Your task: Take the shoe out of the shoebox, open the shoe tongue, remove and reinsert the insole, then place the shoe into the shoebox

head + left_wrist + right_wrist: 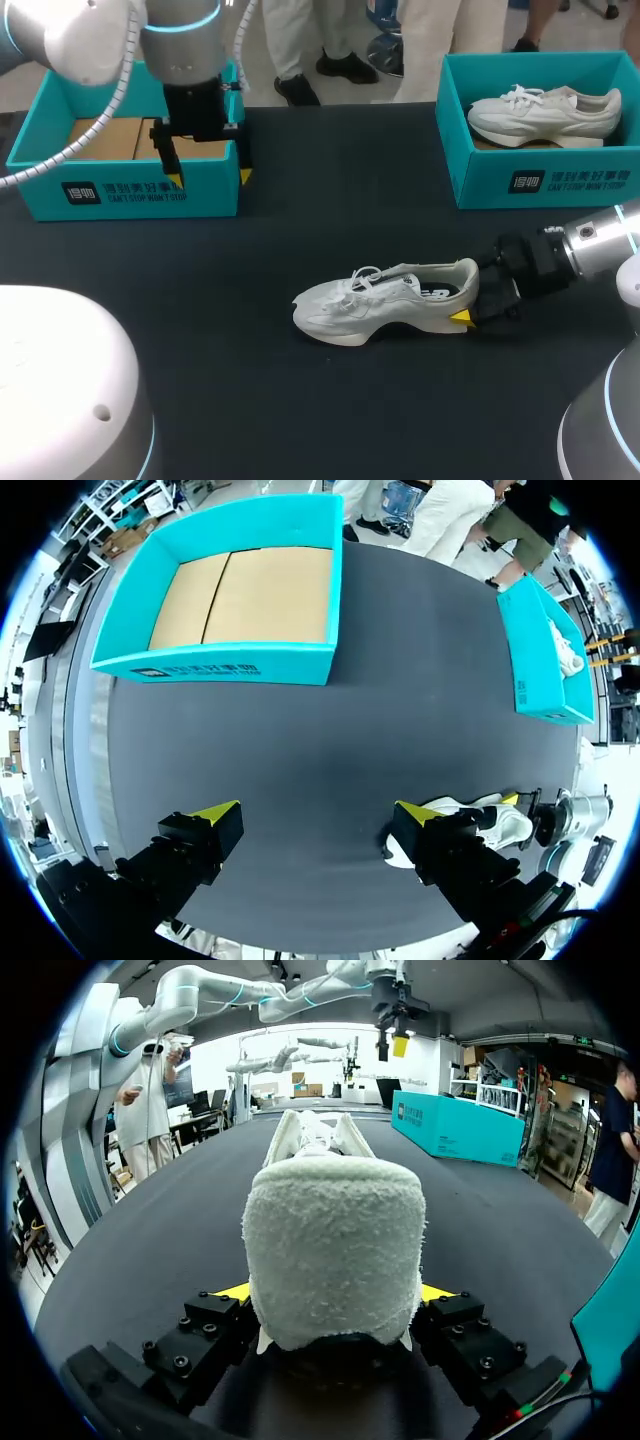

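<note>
A white shoe (385, 300) stands upright on the black table (330, 180), toe to the left. My right gripper (470, 312) is at its heel; in the right wrist view the fuzzy heel (335, 1250) fills the gap and both yellow-tipped fingers (232, 1292) press its sides, so it is shut on the shoe. My left gripper (205, 165) hangs open and empty over the near wall of the empty teal shoebox (130, 190) at the back left. The left wrist view shows that box (230, 665) ahead of the left gripper (318, 815) and the shoe (500, 825) off beside one finger.
A second teal box (540, 180) at the back right holds another white shoe (545, 110). A white rounded robot housing (60, 390) fills the near left corner. Bare table lies between the two boxes and in front of the shoe.
</note>
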Controlling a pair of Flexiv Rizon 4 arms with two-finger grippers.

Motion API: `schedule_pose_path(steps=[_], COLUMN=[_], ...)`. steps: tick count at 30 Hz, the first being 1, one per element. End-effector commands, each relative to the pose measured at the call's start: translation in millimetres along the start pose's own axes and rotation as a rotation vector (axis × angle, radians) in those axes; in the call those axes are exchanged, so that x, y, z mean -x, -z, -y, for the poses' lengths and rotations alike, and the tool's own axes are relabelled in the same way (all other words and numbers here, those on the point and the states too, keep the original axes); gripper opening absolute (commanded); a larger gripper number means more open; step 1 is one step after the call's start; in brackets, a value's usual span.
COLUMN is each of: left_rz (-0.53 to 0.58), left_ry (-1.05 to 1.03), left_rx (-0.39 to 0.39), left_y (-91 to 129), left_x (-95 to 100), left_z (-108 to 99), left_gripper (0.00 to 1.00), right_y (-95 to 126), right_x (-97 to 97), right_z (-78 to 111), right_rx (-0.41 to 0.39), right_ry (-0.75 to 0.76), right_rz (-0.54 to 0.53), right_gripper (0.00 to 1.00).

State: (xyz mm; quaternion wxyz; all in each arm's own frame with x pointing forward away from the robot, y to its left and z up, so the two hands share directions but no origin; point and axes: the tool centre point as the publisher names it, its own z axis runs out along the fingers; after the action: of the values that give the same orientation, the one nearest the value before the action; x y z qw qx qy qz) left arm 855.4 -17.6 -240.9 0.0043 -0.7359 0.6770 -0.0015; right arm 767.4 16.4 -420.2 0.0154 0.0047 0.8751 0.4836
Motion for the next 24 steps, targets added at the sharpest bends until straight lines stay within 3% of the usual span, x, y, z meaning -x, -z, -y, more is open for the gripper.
schedule_pose_path(steps=[1,16,24], left_rz=[0.006,0.006,-0.01], left_ry=[0.002,0.002,-0.015], left_rx=[-0.005,-0.005,-0.019], left_y=[1.1,1.1,-14.4], left_x=[-2.7,-2.7,-50.0], left_z=[-1.6,-1.6,-32.1], left_gripper=[1.0,1.0,1.0], right_y=[-3.7,-3.7,-3.7], right_x=[0.6,0.6,0.6], right_z=[0.6,0.6,0.6], right_rx=[-0.005,-0.005,-0.005], right_ry=[-0.001,-0.001,-0.001], right_rz=[0.002,0.002,0.002], right_gripper=[0.0,0.0,0.0])
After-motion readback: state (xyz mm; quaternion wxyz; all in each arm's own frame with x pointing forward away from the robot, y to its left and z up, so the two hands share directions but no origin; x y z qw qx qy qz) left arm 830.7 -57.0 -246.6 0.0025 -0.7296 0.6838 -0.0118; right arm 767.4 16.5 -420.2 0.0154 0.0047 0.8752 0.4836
